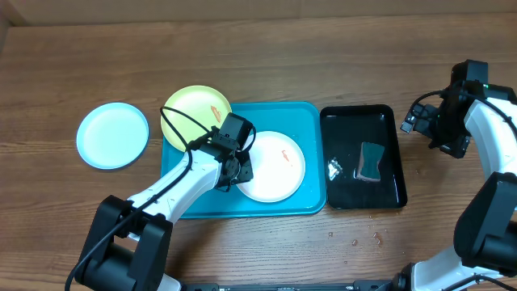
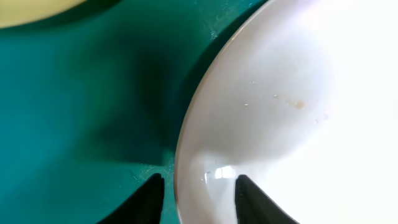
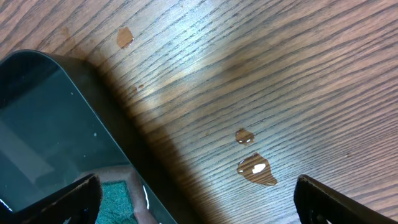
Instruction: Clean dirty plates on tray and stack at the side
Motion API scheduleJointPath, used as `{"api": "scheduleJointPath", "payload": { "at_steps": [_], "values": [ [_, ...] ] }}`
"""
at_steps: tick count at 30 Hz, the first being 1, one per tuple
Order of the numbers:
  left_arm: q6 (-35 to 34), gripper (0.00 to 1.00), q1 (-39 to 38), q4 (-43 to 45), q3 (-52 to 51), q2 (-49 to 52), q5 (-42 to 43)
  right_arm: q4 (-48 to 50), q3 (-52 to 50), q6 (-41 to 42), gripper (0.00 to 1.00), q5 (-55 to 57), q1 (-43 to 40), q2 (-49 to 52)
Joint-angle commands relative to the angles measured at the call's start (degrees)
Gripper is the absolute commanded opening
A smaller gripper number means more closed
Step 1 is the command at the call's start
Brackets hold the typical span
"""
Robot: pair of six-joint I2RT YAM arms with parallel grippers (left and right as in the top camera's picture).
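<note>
Blue tray (image 1: 303, 121) on bench (image 1: 323, 48) held white plate (image 1: 279, 174), orange smear (image 1: 287, 153) on it. Left tool (image 1: 236, 171) sat at that plate's left edge. Yellow-green plate (image 1: 194, 109) overlapped tray's far-left corner. Cyan plate (image 1: 113, 135) lay on bench, left of tray. Black tray (image 1: 388, 190) with sponge (image 1: 371, 162) stood just right.

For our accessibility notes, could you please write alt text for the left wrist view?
The partly closed left tool straddles the rim of the white plate on the tray. A faint orange speck marks it; the yellow-green plate peeks in top left.
</note>
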Motion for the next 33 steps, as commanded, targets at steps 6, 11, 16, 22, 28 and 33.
{"api": "scheduleJointPath", "payload": {
  "at_steps": [6,11,16,22,28,33],
  "values": [
    [1.6,0.43,0.3,0.6,1.3,-0.7,0.2,0.2,0.8,0.3,1.0,0.1,-0.1,-0.7],
    [1.6,0.32,0.3,0.6,1.3,-0.7,0.2,0.2,0.8,0.2,1.0,0.1,-0.1,-0.7],
    [1.6,0.13,0.3,0.6,1.3,-0.7,0.2,0.2,0.8,0.2,1.0,0.1,-0.1,-0.7],
    [-2.3,0.04,0.3,0.2,1.3,-0.7,-2.7,0.2,0.8,0.2,1.0,0.1,-0.1,-0.7],
    [-13.4,0.04,0.3,-2.0,1.3,-0.7,-8.4,0.2,0.8,0.2,1.0,0.1,-0.1,-0.7],
    [-13.5,0.04,0.3,-1.8,1.3,-0.9,-8.5,0.2,0.8,0.2,1.0,0.1,-0.1,-0.7]
  ]
}}
